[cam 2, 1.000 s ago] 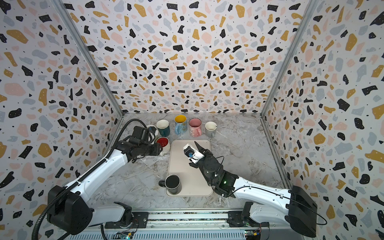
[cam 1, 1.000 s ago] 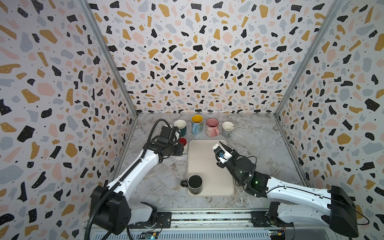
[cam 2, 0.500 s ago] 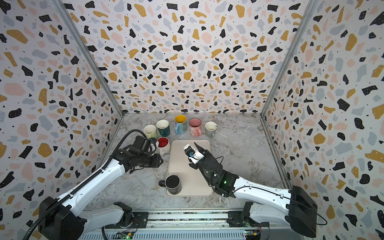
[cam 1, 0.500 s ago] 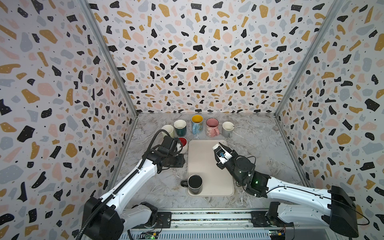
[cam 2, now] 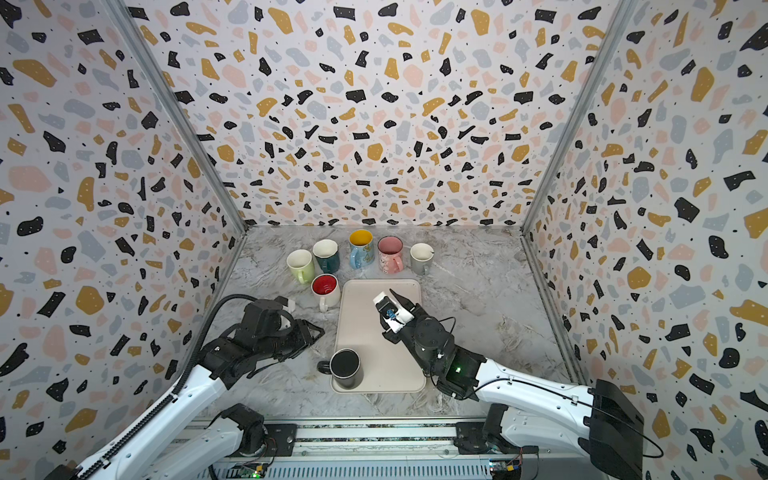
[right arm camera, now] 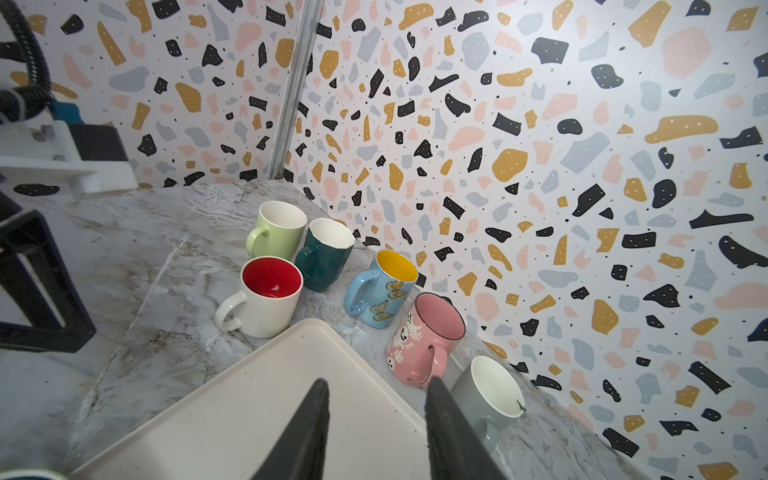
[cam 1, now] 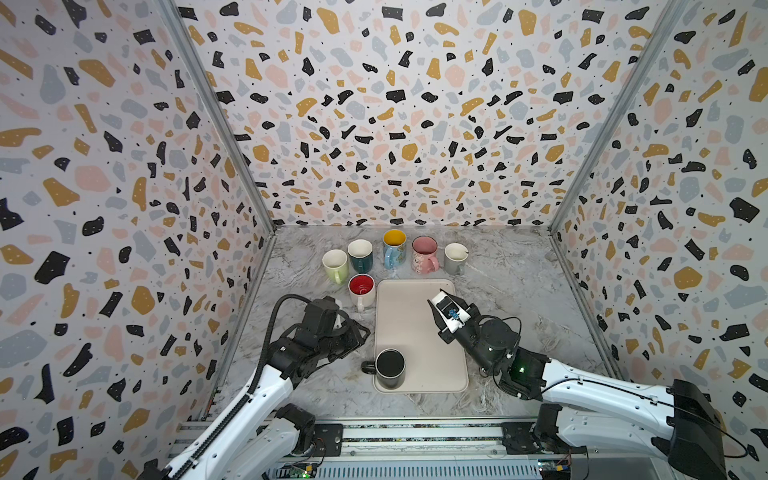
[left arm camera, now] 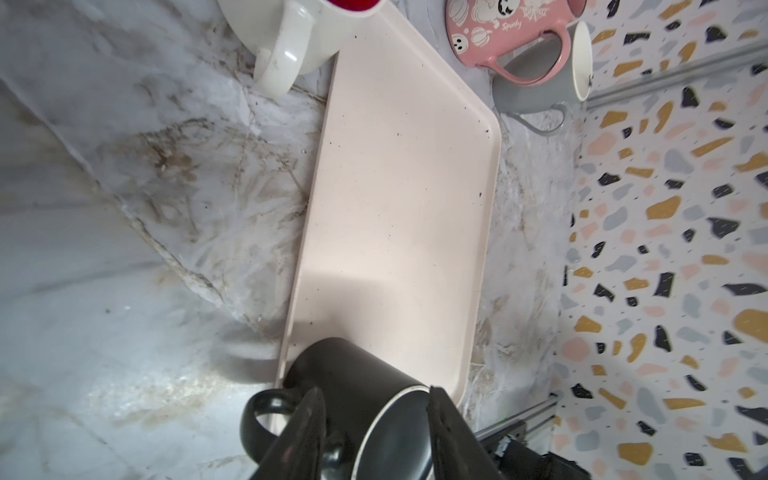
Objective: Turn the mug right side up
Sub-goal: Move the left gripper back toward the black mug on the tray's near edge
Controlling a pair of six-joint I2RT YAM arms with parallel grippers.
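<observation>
Marbled grey worktop is carrying the beige rectangular tray. Black ceramic mug is sitting, apparently base-up, on the tray's near-left corner. Left end effector is hovering off that corner, jaws apart, likely for the grab. The right end effector is hovering mid-tray, apart, empty, out of the way.

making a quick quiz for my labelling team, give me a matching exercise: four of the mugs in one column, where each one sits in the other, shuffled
Things:
1. black mug
2. white mug with red inside
3. grey mug
4. light green mug

Places:
a. left end of the back row
b. on the tray
c. on the table, by the tray's far left corner
d. right end of the back row

Pairs: 1-b; 2-c; 3-d; 4-a
</observation>
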